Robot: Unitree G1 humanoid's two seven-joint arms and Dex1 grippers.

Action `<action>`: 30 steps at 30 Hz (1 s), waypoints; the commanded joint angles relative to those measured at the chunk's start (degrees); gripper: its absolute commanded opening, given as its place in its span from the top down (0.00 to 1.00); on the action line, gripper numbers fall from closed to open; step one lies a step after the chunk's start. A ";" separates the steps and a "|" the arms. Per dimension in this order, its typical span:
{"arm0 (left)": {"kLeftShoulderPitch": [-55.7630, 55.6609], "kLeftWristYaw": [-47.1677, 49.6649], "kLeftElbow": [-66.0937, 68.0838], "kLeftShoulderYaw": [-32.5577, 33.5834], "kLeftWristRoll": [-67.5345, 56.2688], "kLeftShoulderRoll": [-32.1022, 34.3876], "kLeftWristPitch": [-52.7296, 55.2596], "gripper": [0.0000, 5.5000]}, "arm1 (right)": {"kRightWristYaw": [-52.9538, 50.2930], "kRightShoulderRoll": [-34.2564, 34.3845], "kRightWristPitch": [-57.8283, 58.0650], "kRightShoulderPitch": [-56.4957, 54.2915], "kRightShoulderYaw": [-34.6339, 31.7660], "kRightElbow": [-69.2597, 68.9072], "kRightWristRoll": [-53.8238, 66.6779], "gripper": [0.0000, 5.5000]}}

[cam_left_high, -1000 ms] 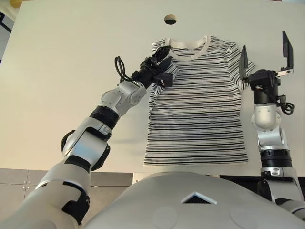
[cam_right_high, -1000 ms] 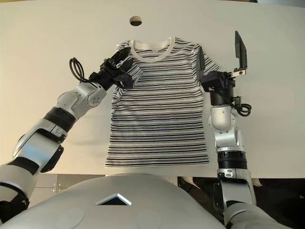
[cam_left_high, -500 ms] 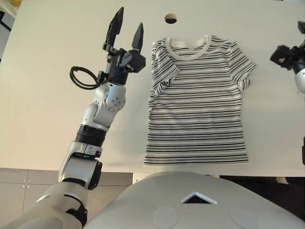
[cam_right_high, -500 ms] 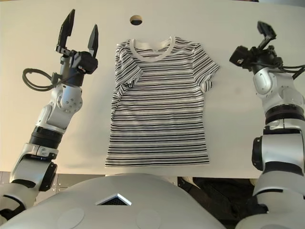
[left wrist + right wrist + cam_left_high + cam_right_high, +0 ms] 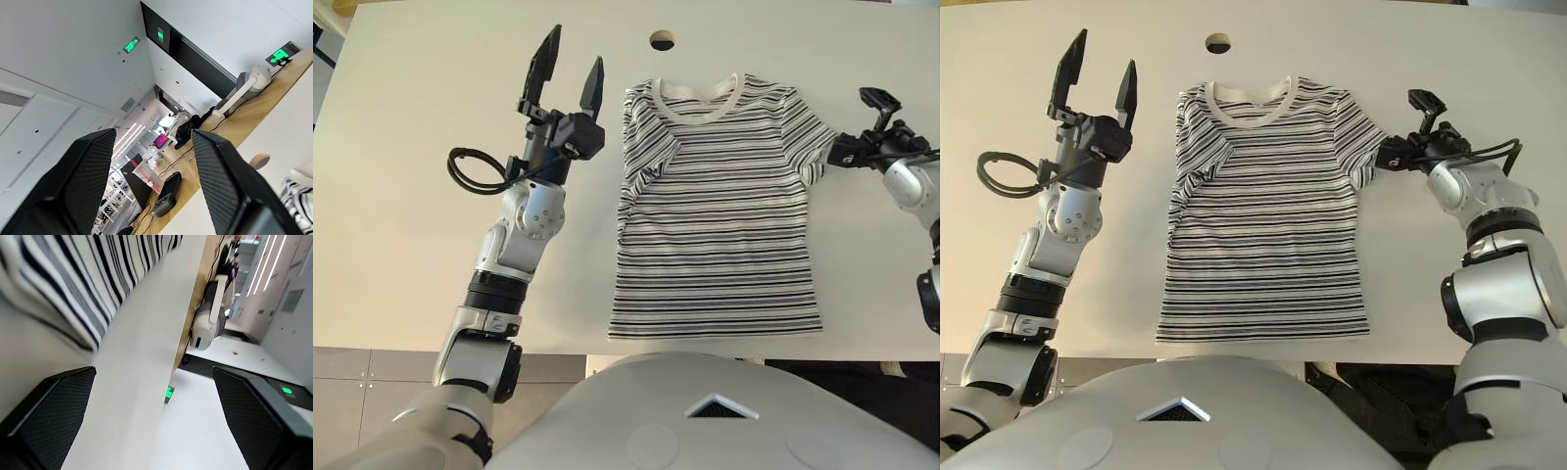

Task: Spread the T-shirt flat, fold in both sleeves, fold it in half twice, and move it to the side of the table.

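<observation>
Left tool: tapered black prongs splayed, beside flat striped T-shirt.

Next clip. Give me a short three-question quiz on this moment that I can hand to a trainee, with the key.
1. True or false: both sleeves of the T-shirt are already folded in.
2. Where are the right jaws? A) over the collar B) at the outer edge of the right sleeve C) at the bottom hem
3. Fill in: the left jaws, held up beside the shirt's left side, stand ____ (open or shut).
Key: 1 false, the right sleeve lies spread out on the table; 2 B; 3 open.
</observation>
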 commanded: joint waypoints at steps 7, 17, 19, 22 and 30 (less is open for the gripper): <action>0.80 -2.44 0.25 -1.84 1.48 -0.38 -0.66 0.48 | -0.85 3.14 -2.71 -0.17 6.98 1.10 -2.47 0.20; 0.75 -3.39 0.05 -2.31 1.89 -0.96 -0.60 0.47 | -0.80 1.67 -3.71 0.14 7.85 1.46 -1.16 0.40; 0.60 -3.50 -0.04 -2.41 1.94 -1.10 -0.53 0.47 | -0.05 1.59 -3.54 0.25 7.49 1.78 -0.54 0.46; 0.73 -3.80 -0.56 -2.40 1.86 -1.14 -0.58 0.47 | 1.78 1.89 -1.85 0.39 6.43 2.71 1.04 0.54; 1.81 -4.48 -1.75 -2.71 1.90 -1.30 -0.62 0.47 | 5.26 1.72 -0.32 1.43 5.19 3.26 3.31 0.83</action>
